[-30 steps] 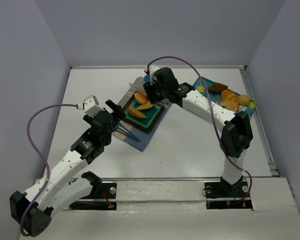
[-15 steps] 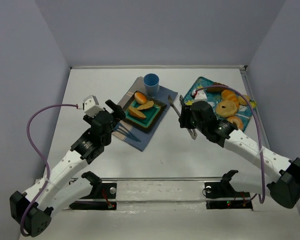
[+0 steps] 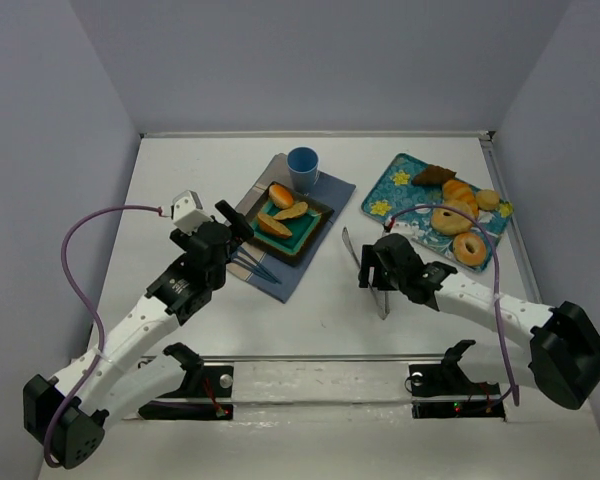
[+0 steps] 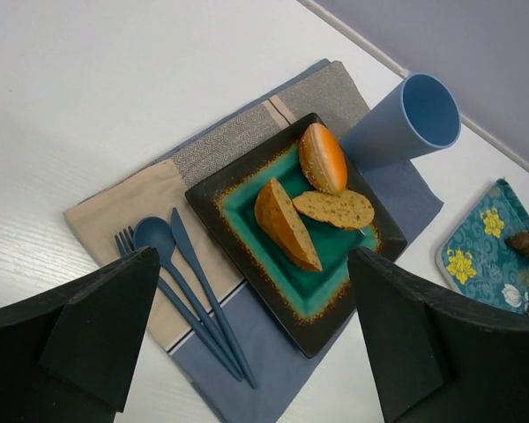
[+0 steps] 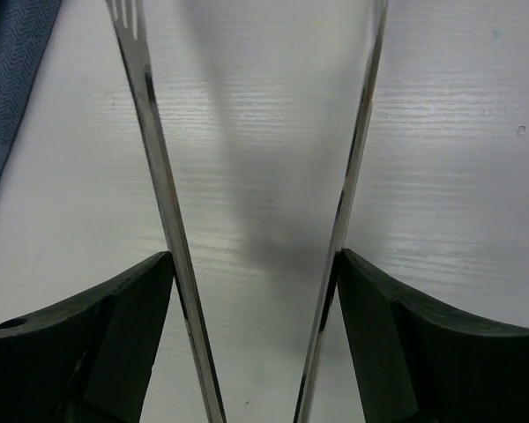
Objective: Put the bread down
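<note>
Bread [image 4: 286,225] sits plated on the white table [image 3: 180,180]; left jaws gape, right jaws grip tongs [image 5: 159,163].

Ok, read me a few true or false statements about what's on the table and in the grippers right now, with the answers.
1. The blue cup stands at the edge of the square plate. True.
2. Three pieces of bread lie on that plate. True.
3. The right gripper holds a bagel. False: it holds metal tongs, with nothing between their arms.
4. The blue cutlery lies on the plate. False: it lies on the placemat, beside the plate.
5. The left gripper is shut on a piece of bread. False: it is open and empty, above the placemat.
</note>
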{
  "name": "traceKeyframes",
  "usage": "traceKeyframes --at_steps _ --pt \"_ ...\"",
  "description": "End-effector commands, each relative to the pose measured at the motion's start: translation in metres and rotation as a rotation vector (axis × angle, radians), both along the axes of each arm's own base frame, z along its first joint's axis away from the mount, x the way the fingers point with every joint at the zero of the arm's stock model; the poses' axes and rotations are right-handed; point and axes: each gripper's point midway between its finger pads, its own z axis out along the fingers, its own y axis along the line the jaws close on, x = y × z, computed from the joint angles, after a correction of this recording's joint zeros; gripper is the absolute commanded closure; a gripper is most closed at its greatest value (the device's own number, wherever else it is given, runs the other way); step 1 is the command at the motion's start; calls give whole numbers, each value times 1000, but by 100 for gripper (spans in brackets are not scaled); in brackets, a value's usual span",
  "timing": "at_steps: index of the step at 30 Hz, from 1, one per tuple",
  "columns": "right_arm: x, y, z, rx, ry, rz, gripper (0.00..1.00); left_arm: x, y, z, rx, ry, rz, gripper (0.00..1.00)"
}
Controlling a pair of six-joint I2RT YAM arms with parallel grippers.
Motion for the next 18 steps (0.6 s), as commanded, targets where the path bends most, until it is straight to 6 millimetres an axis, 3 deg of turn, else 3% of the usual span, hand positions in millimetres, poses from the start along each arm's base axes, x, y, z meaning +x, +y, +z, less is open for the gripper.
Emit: traceKeyframes --at_steps 1,2,3,13,15,18 --pt "15 16 23 66 -93 -2 11 3 2 12 -26 -33 24 1" --pt "15 15 27 68 -103 -1 2 3 2 13 -27 -33 23 1" --pt "17 16 36 82 -127 2 0 3 1 12 -27 -31 21 1" --pt "24 -9 112 168 -350 -120 0 8 -3 9 -16 -13 16 1" --pt "22 -19 127 193 -397 -162 0 8 -3 9 -14 -11 14 1" --pt "26 -55 137 160 -479 -343 0 8 -4 12 -22 -16 8 1"
